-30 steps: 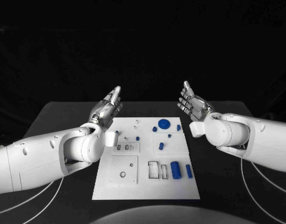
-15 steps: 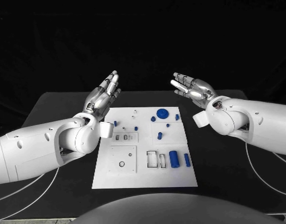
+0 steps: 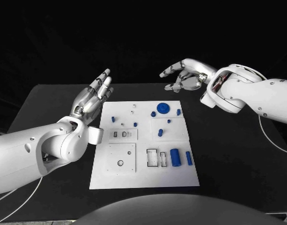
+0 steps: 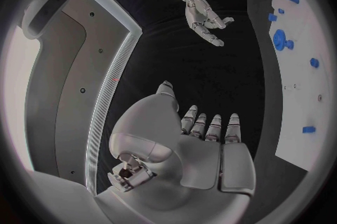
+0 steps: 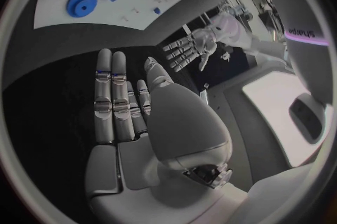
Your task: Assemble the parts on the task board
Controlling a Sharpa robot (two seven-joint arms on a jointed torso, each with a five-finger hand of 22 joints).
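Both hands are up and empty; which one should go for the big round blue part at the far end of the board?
Right, probably. The right hand hovers just beyond the round blue part; the left hand is raised off the task board's opposite side.

Black surface (image 3: 238, 159), matte, running out to both sides and toward the far edge, where it meets a dark backdrop (no detail readable there). Thin white cables (image 3: 278, 140) trail across the surface at the right side and near the lower left corner.
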